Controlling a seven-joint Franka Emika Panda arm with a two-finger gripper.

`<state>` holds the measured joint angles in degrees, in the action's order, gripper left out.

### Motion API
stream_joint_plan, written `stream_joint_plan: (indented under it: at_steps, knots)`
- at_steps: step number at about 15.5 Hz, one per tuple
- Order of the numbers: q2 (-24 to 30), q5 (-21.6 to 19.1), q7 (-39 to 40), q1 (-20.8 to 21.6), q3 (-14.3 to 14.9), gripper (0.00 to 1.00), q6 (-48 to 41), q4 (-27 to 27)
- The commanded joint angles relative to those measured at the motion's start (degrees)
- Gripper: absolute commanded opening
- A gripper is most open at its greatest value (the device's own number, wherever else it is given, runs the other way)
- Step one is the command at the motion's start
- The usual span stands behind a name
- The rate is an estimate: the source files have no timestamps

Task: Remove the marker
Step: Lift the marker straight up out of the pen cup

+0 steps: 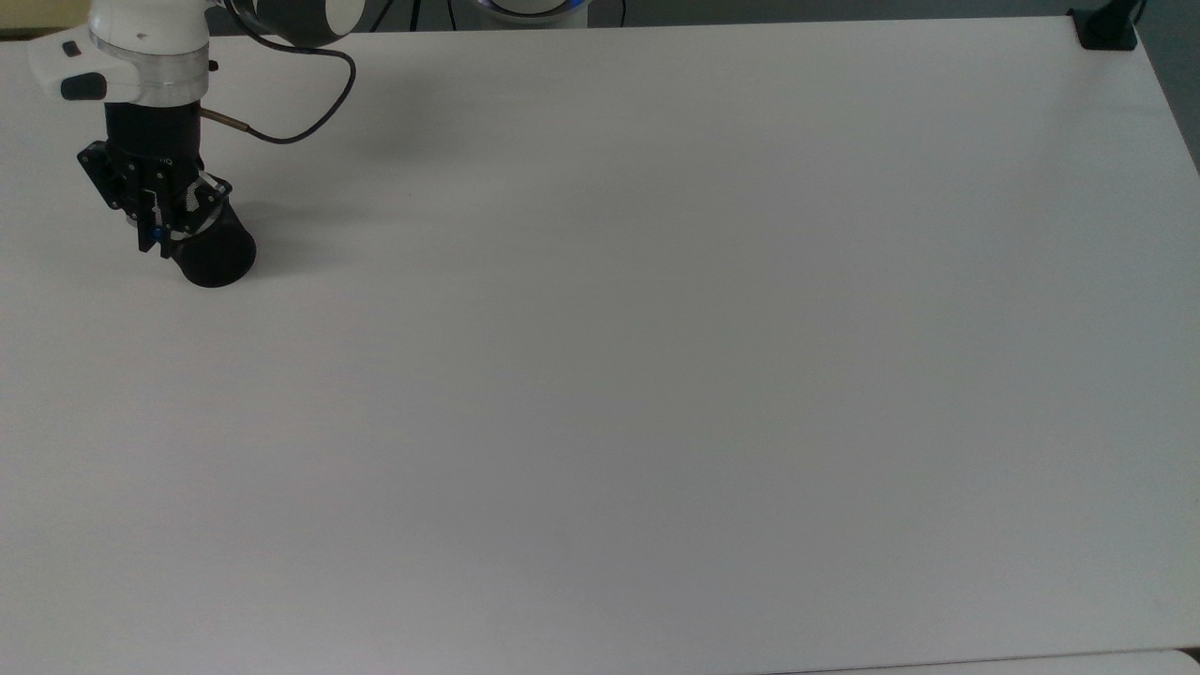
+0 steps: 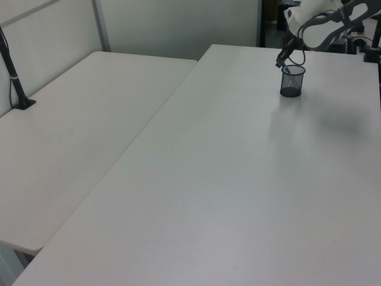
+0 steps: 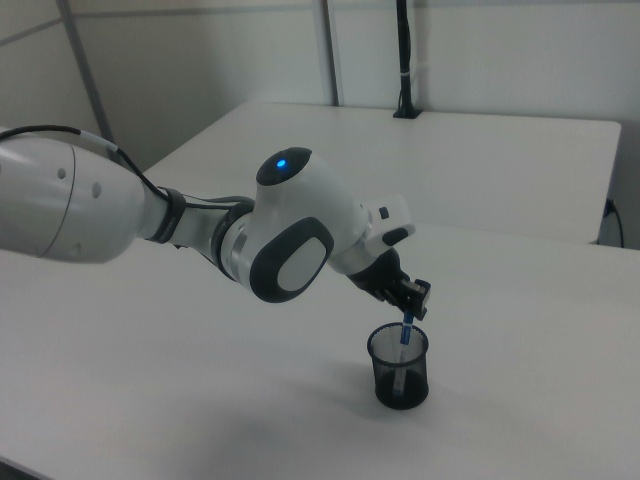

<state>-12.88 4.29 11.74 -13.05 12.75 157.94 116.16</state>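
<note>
White tabletop [image 1: 656,375] takes up nearly everything I see from the top view, matte and pale, with a black clamp base [image 1: 1106,28] at its far right corner in the top view. From the left view I get a second white table [image 2: 77,119] butted against the first one, grey partition walls behind, and a dark post [image 2: 13,74] standing at the left view's left edge.

My 1 container is the black mesh cup [image 3: 400,368], upright on the table near the top view's upper left corner [image 1: 214,253]. From the right view I see into its open rim: the marker [image 3: 404,336] stands in it, leaning a little, blue at the upper end and white lower down behind the mesh. I make out nothing else in the cup (the mesh hides the bottom, so I cannot vouch for what lies down there).

I have the gripper [image 3: 411,303] right over the cup's mouth, pointing down from the arm's white wrist [image 3: 365,235]. Its fingers are pressed together on the marker's blue top, just above the rim. In the top view the gripper [image 1: 156,225] covers most of the cup's opening, with a speck of blue between the black fingers. From the left view the gripper [image 2: 282,58] sits just above the cup [image 2: 292,81].

A black cable [image 1: 300,103] loops off the wrist over the table.
</note>
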Motion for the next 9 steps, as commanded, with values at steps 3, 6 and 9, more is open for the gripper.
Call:
stream_joint_plan:
  at_steps: [3, 6, 9]
  knots:
    - [5.1, -0.8, -0.8, 0.8, 0.3, 0.0, -2.4, 0.3]
    - [8.2, -4.2, -0.8, 1.2, -0.4, 0.0, -7.9, -1.5]
    - [12.3, -5.0, -0.8, 1.1, -1.3, 0.0, -14.4, -4.2]
